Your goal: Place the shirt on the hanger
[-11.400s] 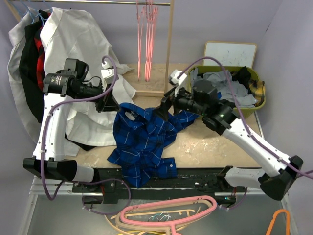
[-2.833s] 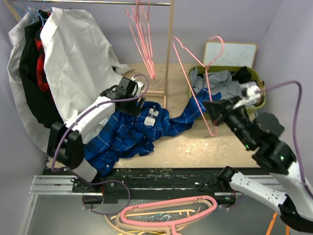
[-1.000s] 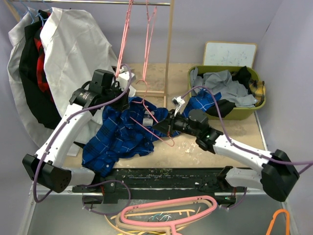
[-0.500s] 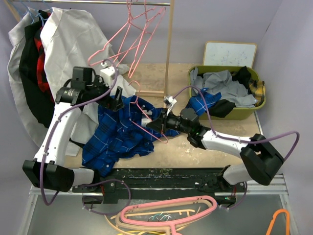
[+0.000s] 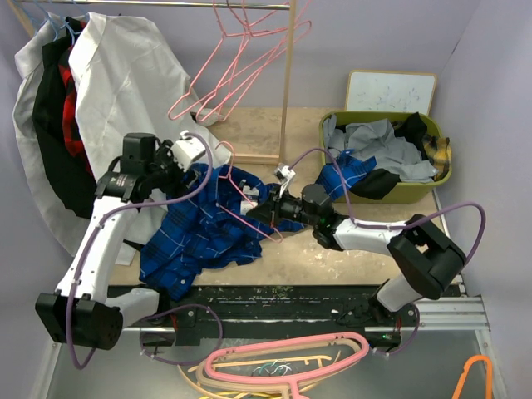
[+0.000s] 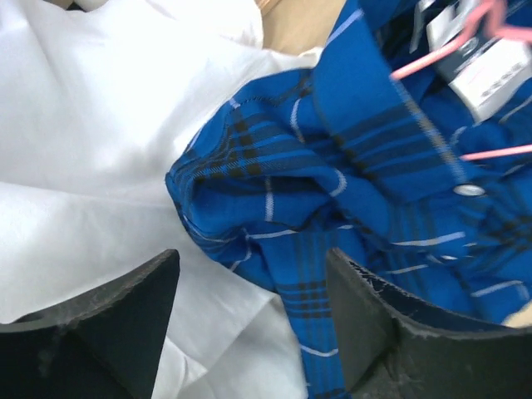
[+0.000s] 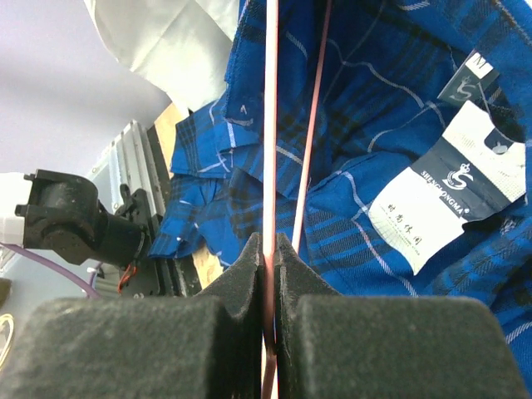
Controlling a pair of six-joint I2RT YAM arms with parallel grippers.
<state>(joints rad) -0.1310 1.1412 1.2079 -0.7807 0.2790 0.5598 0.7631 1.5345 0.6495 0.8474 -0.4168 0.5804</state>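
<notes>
The royal-blue checked shirt (image 5: 204,229) lies crumpled on the table, its collar and white label (image 7: 440,199) facing up. My right gripper (image 5: 258,213) is shut on the wire of the thin pink hanger (image 5: 235,184). That wire (image 7: 270,125) runs straight out over the shirt (image 7: 374,100) towards the collar. My left gripper (image 5: 204,169) hangs open at the shirt's left edge. In its wrist view the gripper (image 6: 249,320) has nothing between its fingers, and it straddles a blue fold (image 6: 349,166) beside white cloth (image 6: 100,125).
A large white garment (image 5: 125,75) and dark clothes hang at the back left. Loose pink hangers (image 5: 241,58) swing from the rail beside a wooden post (image 5: 287,83). A green bin (image 5: 416,193) of grey clothes stands at the right. A thick pink hanger (image 5: 283,357) and an orange one (image 5: 478,374) lie below the table.
My left gripper has opened, let go of the shirt and drawn back to the left. The right gripper has pushed the hanger further left over the collar. The rail hangers have swung up.
</notes>
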